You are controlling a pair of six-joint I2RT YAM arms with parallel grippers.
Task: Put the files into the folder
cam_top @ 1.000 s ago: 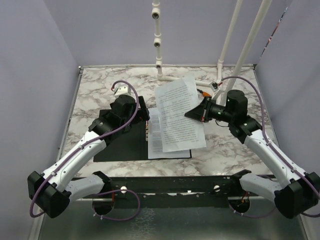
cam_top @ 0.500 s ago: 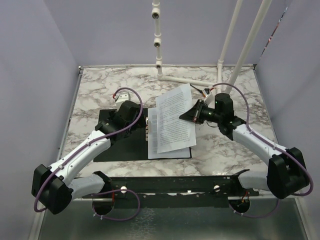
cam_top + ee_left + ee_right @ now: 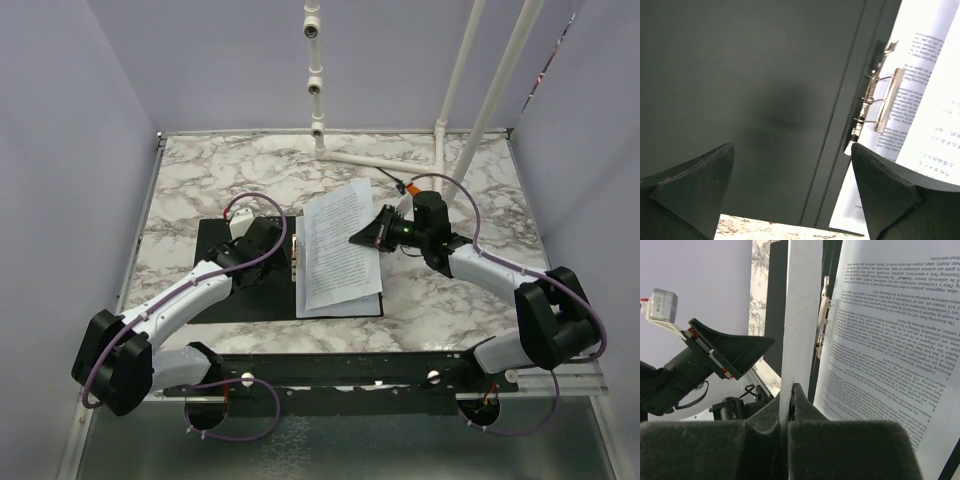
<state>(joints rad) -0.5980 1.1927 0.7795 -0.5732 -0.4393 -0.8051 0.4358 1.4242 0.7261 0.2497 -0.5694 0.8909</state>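
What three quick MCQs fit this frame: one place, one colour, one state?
1. The left gripper hangs over: A) the folder, its left flap B) a bin C) a drawer.
2. The folder's inside is: A) red B) black C) white.
3. The right gripper is: A) open, empty B) out of view C) shut on a sheet.
A: the left wrist view shows the flap below its parted jaws.
B: both wrist views show it black.
C: its jaws are closed on the sheet's edge.
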